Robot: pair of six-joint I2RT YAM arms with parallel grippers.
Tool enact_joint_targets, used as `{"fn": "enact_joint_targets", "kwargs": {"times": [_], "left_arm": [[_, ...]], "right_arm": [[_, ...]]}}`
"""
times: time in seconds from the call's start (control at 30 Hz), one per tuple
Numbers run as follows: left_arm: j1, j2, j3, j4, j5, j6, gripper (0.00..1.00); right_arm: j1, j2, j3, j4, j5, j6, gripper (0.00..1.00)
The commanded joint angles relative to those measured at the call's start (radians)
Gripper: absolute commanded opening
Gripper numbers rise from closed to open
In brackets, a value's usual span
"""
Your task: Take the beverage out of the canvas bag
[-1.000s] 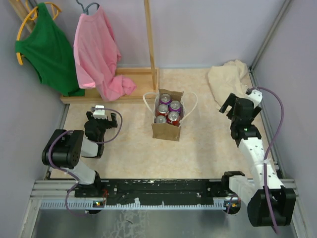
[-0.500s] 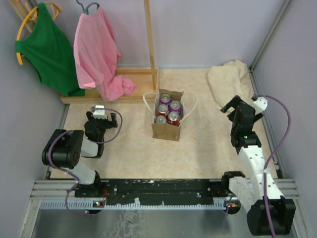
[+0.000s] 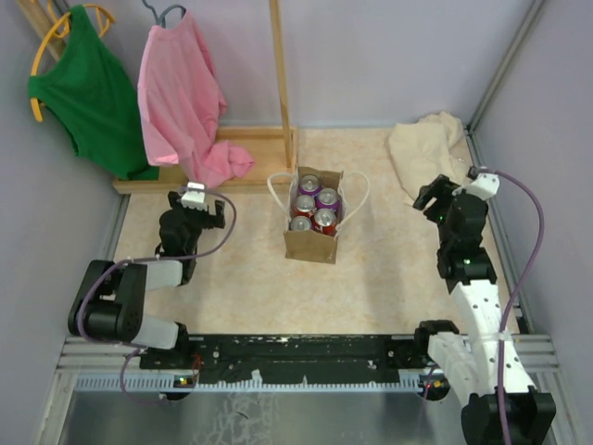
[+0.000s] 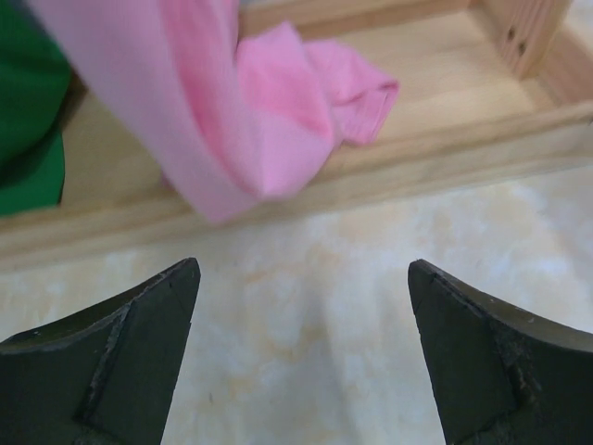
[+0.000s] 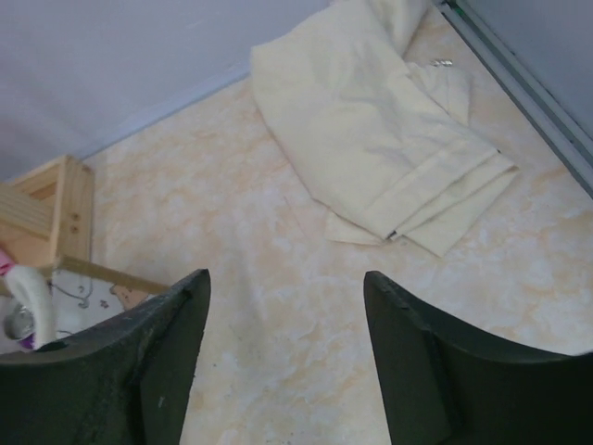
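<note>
The canvas bag [image 3: 310,243] stands upright at the table's middle, tan-brown with white loop handles, and several beverage cans [image 3: 313,209] show in its open top. To the bag's left, my left gripper [image 3: 195,209] is open over bare table, facing the wooden rack; in its wrist view the gripper [image 4: 304,278] has nothing between its fingers. My right gripper [image 3: 434,197] hangs well to the right of the bag, near the cream cloth. It is open [image 5: 287,283] over bare table, and the bag's white handle [image 5: 30,311] shows at that view's left edge.
A cream-beige cloth [image 3: 426,148] lies at the back right, also in the right wrist view [image 5: 380,158]. A wooden rack base [image 3: 236,148] with an upright post [image 3: 281,74] sits behind the bag. A pink shirt [image 3: 181,102] and a green shirt [image 3: 88,93] hang there.
My left arm has stretched forward, carrying its gripper closer to the wooden rack. My right arm has straightened a little and its wrist has turned. The bag and cans have not moved.
</note>
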State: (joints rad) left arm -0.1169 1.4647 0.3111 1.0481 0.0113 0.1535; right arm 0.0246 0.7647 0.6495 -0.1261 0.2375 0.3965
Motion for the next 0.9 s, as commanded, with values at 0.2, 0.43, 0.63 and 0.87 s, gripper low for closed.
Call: {"fn": "enact_joint_targets", "kwargs": {"times": [0.2,0.43,0.63,0.87], "left_arm": [[-0.046,-0.221,0.166,-0.309,0.001,-0.152,1.00],[-0.114,-0.261,0.281,-0.543,-0.013,-0.204,1.00],[-0.203,-0.338,0.264,-0.568,-0.042,-0.237,1.00],[-0.225,-0.429,0.202,-0.563,-0.076,-0.288,1.00]], "right_arm": [[0.218,0.115,0.387,-0.098,-0.125,-0.103,0.64],[0.595,0.385,0.678,-0.278,0.017,-0.193,0.69],[0.724,0.641,0.864,-0.464,0.054,-0.213,0.75],[0.724,0.722,0.856,-0.542,0.011,-0.193,0.75]]}}
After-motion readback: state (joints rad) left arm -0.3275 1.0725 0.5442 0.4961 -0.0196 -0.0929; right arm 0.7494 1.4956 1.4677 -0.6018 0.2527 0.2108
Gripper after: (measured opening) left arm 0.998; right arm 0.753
